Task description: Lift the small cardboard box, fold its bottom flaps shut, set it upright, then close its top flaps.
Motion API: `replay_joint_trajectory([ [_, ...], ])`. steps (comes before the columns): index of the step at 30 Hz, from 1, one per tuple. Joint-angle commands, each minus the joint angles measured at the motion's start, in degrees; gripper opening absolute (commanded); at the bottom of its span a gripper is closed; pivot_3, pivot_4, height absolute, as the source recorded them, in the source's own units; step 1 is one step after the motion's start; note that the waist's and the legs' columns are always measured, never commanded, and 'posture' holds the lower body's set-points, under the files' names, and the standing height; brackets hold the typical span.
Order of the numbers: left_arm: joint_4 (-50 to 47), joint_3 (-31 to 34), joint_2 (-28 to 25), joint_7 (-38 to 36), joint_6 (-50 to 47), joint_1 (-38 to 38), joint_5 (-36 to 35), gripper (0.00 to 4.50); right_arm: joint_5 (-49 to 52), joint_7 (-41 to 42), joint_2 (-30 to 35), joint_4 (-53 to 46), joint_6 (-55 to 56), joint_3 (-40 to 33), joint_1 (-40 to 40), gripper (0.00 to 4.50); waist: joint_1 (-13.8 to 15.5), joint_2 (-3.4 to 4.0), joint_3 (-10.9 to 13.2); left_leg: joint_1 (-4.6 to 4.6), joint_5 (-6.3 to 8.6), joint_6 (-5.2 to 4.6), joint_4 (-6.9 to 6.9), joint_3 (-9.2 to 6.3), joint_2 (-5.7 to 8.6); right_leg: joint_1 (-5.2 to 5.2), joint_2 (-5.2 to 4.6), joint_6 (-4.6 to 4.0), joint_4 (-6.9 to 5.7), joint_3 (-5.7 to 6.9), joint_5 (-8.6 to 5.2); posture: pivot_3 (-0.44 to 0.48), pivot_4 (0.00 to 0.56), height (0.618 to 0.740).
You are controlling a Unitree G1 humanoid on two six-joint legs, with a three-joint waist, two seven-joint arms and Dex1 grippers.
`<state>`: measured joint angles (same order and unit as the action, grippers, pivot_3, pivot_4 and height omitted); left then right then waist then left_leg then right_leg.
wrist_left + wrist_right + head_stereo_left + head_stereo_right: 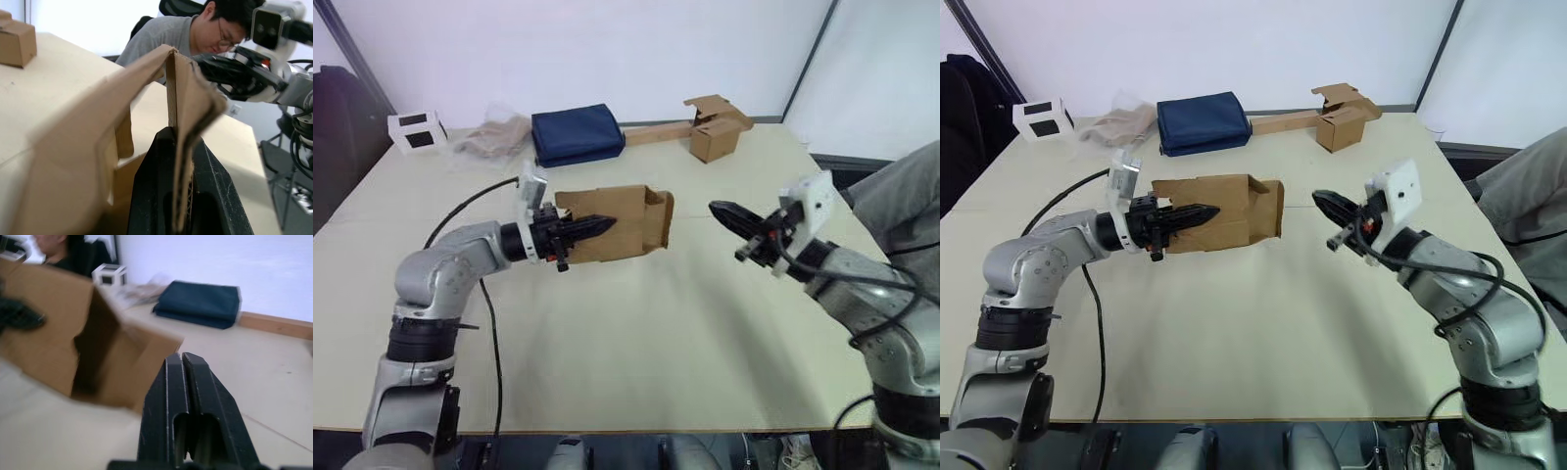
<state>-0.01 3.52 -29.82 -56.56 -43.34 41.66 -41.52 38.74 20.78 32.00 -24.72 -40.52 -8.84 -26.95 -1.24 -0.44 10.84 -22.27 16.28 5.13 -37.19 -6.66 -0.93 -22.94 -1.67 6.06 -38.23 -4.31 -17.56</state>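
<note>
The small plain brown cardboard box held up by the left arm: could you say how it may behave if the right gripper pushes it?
The small plain brown cardboard box, pinched by one thin wall in the left gripper, probably flexes and swings. Open-ended, it likely dents easily. The shut right gripper should push gently.

Gripper (pixel 182 363): the two black fingers are pressed together, no gap between them.
Box (pixel 73 333): brown cardboard, blurred, its open end faces the camera, dark inside.
Other gripper (pixel 19 316): a dark shape on the box's side wall.
Blue bundle (pixel 200 303): folded, lies on the table beyond the box.
White box (pixel 108 273): small, with dark windows, far behind.
Person (pixel 58 249): partly seen behind the box.
Table (pixel 264 372): pale and flat.
</note>
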Motion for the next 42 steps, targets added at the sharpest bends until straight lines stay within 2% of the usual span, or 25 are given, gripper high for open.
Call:
replay_joint_trajectory([
  [1,1.24,-0.07,-0.02,-1.97,3.69,2.73,1.69,0.07,-1.74,0.44,-1.73,1.11,1.92,1.85,-3.47,0.00,0.13,0.00,0.00,0.00,0.00,0.00,0.01,0.00,0.00,0.00,0.00,0.00,0.00,0.01,0.00,0.000,0.150,0.740],
  [18,3.51,-0.14,0.87,-3.58,3.99,3.97,2.31,0.07,-6.22,3.09,-7.44,4.61,3.81,5.87,-6.81,0.00,-0.26,0.00,0.00,-0.15,0.01,-0.01,-0.01,-0.02,0.00,-0.20,0.01,0.01,-0.11,0.01,-0.01,0.000,0.150,0.740],
  [26,2.97,0.55,1.33,-3.37,1.98,3.73,0.78,0.07,-7.90,3.16,-10.60,4.09,3.89,8.52,-6.90,0.00,-1.50,0.00,0.00,-0.15,0.01,-0.01,0.01,-0.03,0.00,-0.21,0.01,0.01,-0.11,0.00,-0.01,0.000,0.150,0.740],
  [39,3.00,2.80,1.36,-3.47,-6.61,4.60,-5.37,0.07,-8.09,4.52,-12.69,2.74,2.79,10.44,-8.20,0.00,-1.46,0.00,0.00,-0.15,0.01,-0.01,0.02,-0.03,0.00,-0.24,0.01,0.00,-0.12,0.00,-0.01,0.000,0.150,0.740],
  [42,2.93,4.46,0.06,-5.33,-13.68,5.29,-10.92,0.07,-7.95,4.52,-12.99,1.92,2.50,10.62,-8.81,0.00,-1.54,0.01,0.00,-0.15,0.01,-0.01,0.02,-0.04,0.00,-0.24,0.01,0.01,-0.13,0.00,-0.01,0.000,0.150,0.740],
])
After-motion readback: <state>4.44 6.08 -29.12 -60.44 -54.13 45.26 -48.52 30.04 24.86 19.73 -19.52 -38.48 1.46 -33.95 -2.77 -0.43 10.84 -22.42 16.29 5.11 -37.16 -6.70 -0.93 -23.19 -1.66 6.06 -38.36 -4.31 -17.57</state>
